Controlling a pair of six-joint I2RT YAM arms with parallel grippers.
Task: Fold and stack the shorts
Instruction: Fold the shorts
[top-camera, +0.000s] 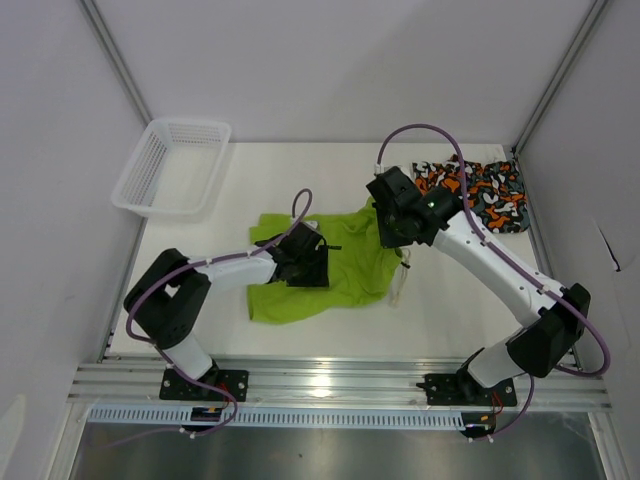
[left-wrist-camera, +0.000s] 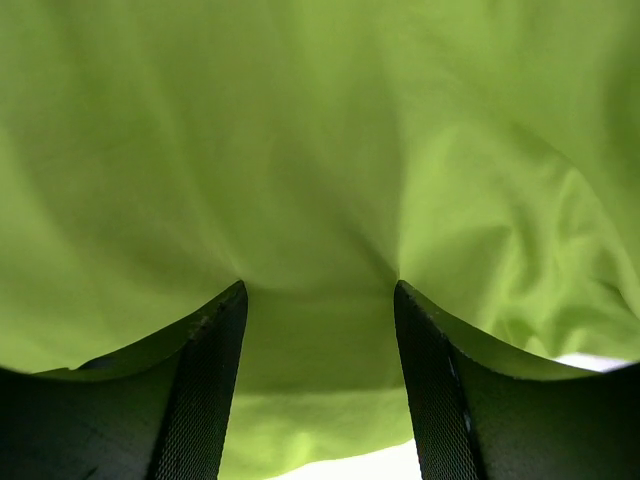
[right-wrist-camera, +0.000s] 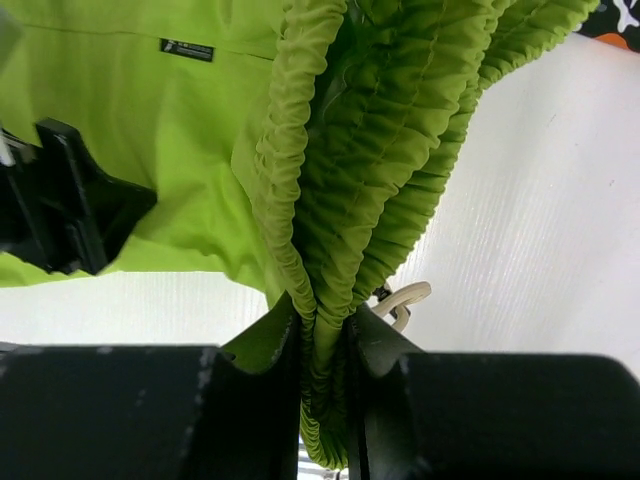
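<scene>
Setting up a two-handed fold.
Nearest us, the left gripper presses its fingers, standing apart, into the lime green shorts mid-table; whether any cloth is pinched we cannot tell. Beyond it, the right gripper is clamped on their gathered waistband. We would take a full bite on the left, then move both hands level. Farthest, the camo shorts lie back right.

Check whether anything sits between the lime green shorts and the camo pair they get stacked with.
Nothing visible on the table lies between the lime green shorts and the camo shorts; only the right hand, clamped on the green pair, hangs over that gap.
</scene>
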